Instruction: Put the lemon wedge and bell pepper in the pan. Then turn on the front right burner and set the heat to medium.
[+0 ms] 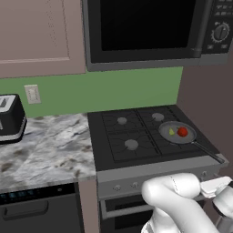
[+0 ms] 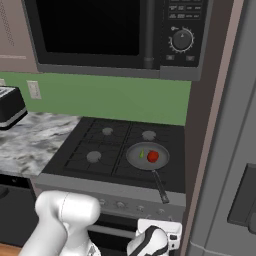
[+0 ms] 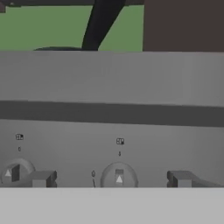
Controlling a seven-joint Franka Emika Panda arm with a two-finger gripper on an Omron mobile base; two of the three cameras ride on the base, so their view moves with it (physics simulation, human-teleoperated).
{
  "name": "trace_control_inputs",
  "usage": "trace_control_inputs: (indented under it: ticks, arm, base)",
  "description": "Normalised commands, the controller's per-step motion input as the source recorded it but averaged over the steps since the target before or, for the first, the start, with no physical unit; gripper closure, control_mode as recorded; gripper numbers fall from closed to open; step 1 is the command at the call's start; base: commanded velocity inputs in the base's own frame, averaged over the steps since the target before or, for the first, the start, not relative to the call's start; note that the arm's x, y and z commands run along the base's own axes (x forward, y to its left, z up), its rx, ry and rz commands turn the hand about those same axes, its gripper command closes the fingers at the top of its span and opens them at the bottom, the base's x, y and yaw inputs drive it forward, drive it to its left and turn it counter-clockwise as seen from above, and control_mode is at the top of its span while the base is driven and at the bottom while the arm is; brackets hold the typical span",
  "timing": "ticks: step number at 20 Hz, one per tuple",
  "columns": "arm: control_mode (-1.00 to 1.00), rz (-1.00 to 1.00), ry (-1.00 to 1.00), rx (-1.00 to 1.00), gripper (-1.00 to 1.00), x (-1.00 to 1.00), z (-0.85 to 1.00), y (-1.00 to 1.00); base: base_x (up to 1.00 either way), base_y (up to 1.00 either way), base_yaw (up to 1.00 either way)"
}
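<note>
Gripper [image 3: 111, 179] of mine is standing wide and holding nothing, its two finger tips [image 3: 41, 178] rising on either side of a round grey knob [image 3: 119, 177] on the stove's front panel [image 3: 112, 144], with a second knob [image 3: 15, 173] off to one side. Up on the cooktop [image 1: 136, 132], the pan [image 1: 177, 133] is sitting on the front right burner, carrying the bell pepper [image 1: 182, 132] and the lemon wedge [image 1: 171, 132] side by side, its handle [image 1: 209, 152] pointing out over the stove's front edge. Beyond that, a marbled counter [image 1: 45, 148] is bearing a toaster [image 1: 11, 118], a microwave [image 1: 150, 32] is hanging above, and a green wall [image 1: 104, 91] is backing it all.
</note>
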Motion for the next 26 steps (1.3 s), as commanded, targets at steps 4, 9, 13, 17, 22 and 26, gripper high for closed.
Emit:
trace_control_inputs:
  ticks: [4,9,13,17,22,26]
  arm:
    - [-1.0,0.0,0.0,0.0,-1.0,0.21,-0.08,0.0]
    - [-1.0,0.0,0.0,0.0,-1.0,0.05,-0.2,0.0]
    - [-1.0,0.0,0.0,0.0,-1.0,0.0,-0.21,-0.04]
    - [-1.0,0.0,0.0,0.0,-1.0,0.01,-0.08,-0.1]
    - [-1.0,0.0,0.0,0.0,-1.0,0.07,0.0,-0.18]
    - [-1.0,0.0,0.0,0.0,-1.0,0.01,0.0,-0.08]
  base:
    - [0.0,0.0,0.0]
    - [0.0,0.0,0.0]
    - [0.0,0.0,0.0]
    - [0.0,0.0,0.0]
    - [0.0,0.0,0.0]
    - [0.0,0.0,0.0]
